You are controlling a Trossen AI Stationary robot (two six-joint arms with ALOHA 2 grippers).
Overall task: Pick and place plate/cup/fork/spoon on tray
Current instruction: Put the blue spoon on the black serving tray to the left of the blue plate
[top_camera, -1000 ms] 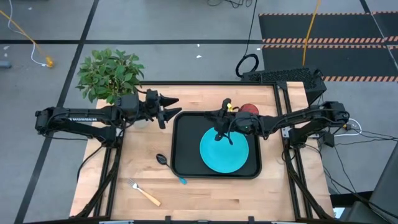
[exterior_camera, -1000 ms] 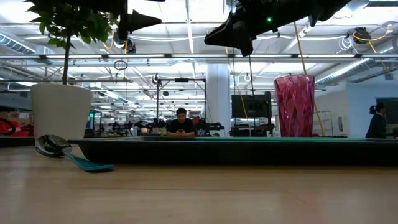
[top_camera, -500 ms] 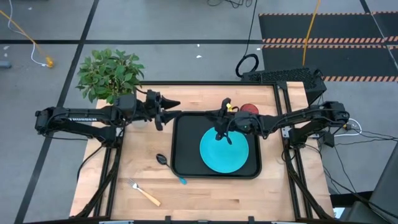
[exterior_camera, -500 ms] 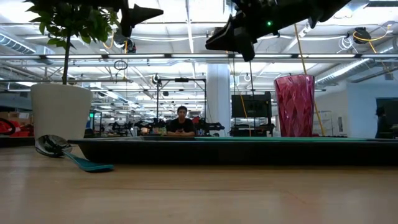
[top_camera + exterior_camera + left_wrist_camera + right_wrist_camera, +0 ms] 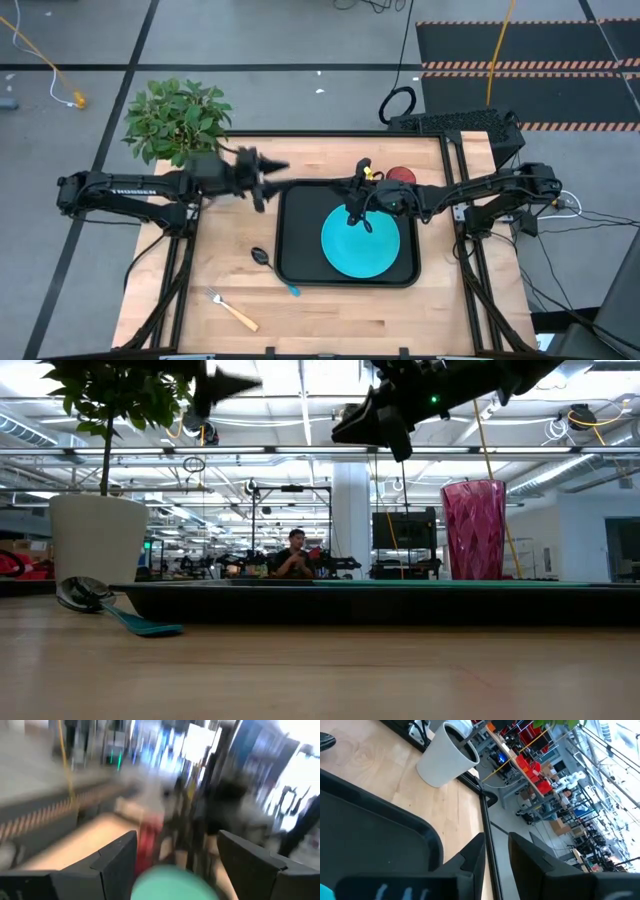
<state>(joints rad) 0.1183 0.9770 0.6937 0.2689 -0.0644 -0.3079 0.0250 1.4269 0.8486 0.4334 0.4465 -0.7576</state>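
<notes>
Tray [image 5: 300, 200] sits in the middle of the wooden surface [image 5: 330, 320], with the plate [image 5: 360, 245] lying flat inside it, toward its right side. Cup [image 5: 400, 175] stands upright on the surface just beyond the tray's far right corner; in the low view it rises behind the tray's rim as a red textured tumbler [image 5: 473, 530]. Spoon [image 5: 270, 265] lies on the surface just beside the tray's near left corner, bowl to the left and blue handle pointing toward the tray. Fork [image 5: 232, 310] lies well apart from the tray, near the front left of the surface. Right hand [image 5: 358, 218] hangs above the plate's far edge, clear of it, its fingers [image 5: 472, 857] close together with a narrow gap and nothing between them. Left hand [image 5: 262, 172] hovers above the surface by the tray's far left corner, its fingers [image 5: 117, 857] spread wide and empty, pointing toward the cup and plate. Beside the left arm, a plant [image 5: 175, 120] in a white pot [image 5: 98, 540] stands at the far left corner. A person [image 5: 292, 557] sits in the room far behind.
</notes>
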